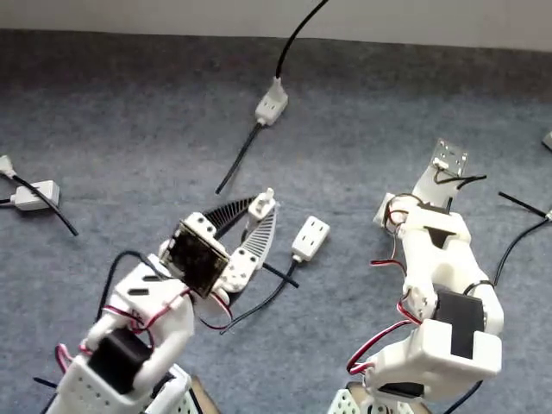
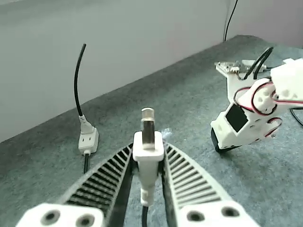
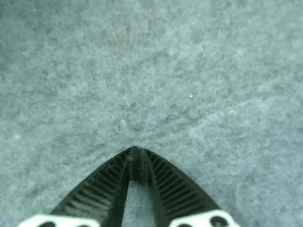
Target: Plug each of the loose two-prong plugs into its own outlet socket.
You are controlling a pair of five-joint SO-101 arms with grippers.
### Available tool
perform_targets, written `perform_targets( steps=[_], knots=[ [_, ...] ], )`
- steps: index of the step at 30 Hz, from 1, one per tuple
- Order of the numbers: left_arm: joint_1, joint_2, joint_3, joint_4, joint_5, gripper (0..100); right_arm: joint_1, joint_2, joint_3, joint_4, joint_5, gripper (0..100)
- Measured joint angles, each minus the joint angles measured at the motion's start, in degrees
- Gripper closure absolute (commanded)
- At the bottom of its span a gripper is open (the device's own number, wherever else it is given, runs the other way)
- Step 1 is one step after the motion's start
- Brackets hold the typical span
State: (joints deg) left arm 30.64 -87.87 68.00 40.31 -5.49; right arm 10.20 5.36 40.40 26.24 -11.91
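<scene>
1. Take the middle socket as your landmark. It is a white block lying flat on the gray carpet between your two arms. Its black cord trails back toward the left arm.
2. Your left claw is clamped on a white two-prong plug. One ribbed finger presses each side of the plug body.
3. The prongs stick out past the fingertips, pointing away from the wrist, and the plug's cord runs back between the fingers.
4. The held plug sits just beside the middle socket, on the left arm's side, and is not touching it. From above you cannot tell how high it hangs over the carpet.
5. Your right claw is closed on nothing, its ribbed tips meeting in a point just over bare carpet. Its arm stands on the other side of the middle socket from the held plug.
6. A second socket lies well beyond the middle socket, toward the wall, with a black cord leaving each end.
7. A third white socket, with black cords, lies well apart from the middle socket, out past the left arm.
</scene>
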Motion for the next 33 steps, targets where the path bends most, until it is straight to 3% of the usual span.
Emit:
perform_targets(
  steps=[7, 11, 20, 30, 33],
  knots=[
    [0.2, -11.4, 22.9, -18.3, 0.0, 99, 0.0, 0.0, 0.0, 0.0, 0.0, 99.2],
    [0.2, -14.9, 28.2, -25.2, 0.0, 99, -0.1, 0.0, 0.0, 0.0, 0.0, 99.2],
    [0.2, -15.3, 28.3, -20.2, 0.0, 99, -2.5, -5.2, -0.7, 2.8, 0.0, 99.2],
    [4.8, -15.3, 28.3, -16.2, 0.0, 99, -12.6, -41.9, -0.7, 18.7, 0.0, 99.2],
    [5.1, -15.3, 28.3, -16.2, 0.0, 99, -17.7, -52.5, -0.7, 22.5, 4.6, 99.2]
  ],
)
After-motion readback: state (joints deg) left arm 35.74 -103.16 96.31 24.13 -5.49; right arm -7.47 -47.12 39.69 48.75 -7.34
